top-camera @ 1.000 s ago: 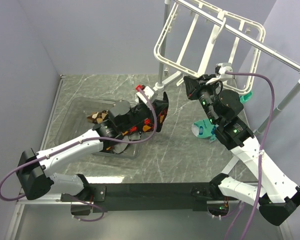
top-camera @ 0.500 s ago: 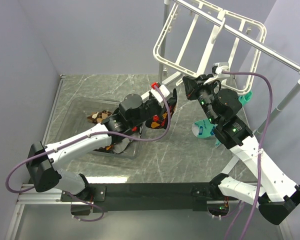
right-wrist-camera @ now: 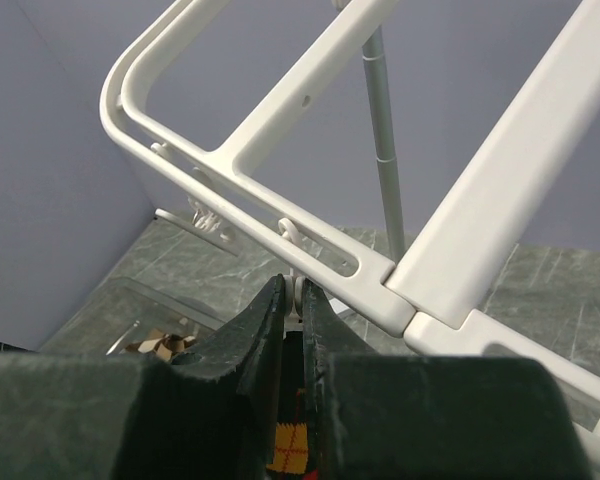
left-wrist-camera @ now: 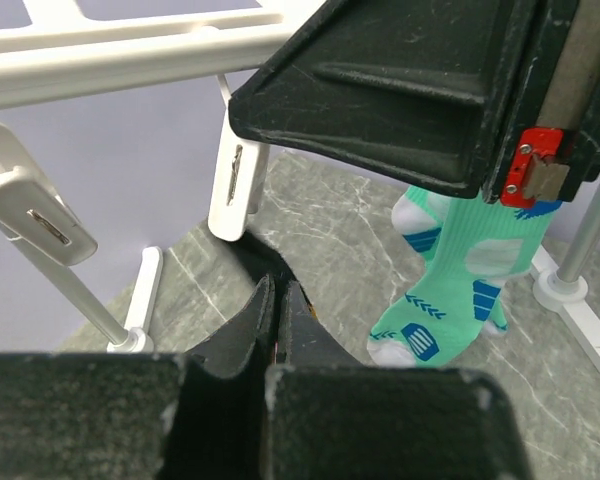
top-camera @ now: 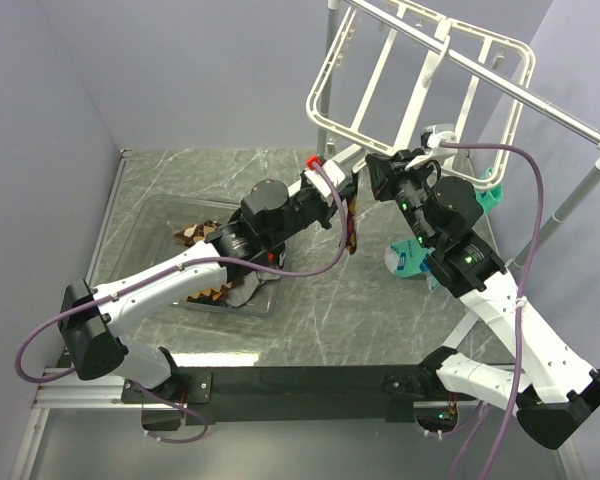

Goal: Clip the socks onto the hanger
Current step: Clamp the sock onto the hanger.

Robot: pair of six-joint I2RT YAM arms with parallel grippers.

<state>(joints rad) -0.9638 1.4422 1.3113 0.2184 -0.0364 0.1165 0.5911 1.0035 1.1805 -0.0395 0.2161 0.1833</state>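
Note:
My left gripper (top-camera: 349, 196) is shut on a black argyle sock (top-camera: 353, 228), held up under the near rim of the white hanger (top-camera: 325, 75). In the left wrist view its jaws (left-wrist-camera: 278, 305) pinch dark sock fabric. My right gripper (top-camera: 373, 172) faces it and is shut on a small white clip (right-wrist-camera: 292, 292) on the hanger rim (right-wrist-camera: 240, 185). The argyle sock (right-wrist-camera: 292, 447) shows just below that clip, between the right fingers. A mint-green sock (top-camera: 408, 260) hangs at the right and also shows in the left wrist view (left-wrist-camera: 460, 290).
A clear plastic bin (top-camera: 145, 225) on the marble table holds more argyle socks (top-camera: 195, 236). The silver pole stand (top-camera: 570, 122) carries the hanger. Other white clips (left-wrist-camera: 30, 215) hang from the rim to the left. Grey walls enclose left and back.
My left arm has lifted the argyle sock up and to the right, a little closer to the hanger rim beside the right gripper. The right arm has stayed in place.

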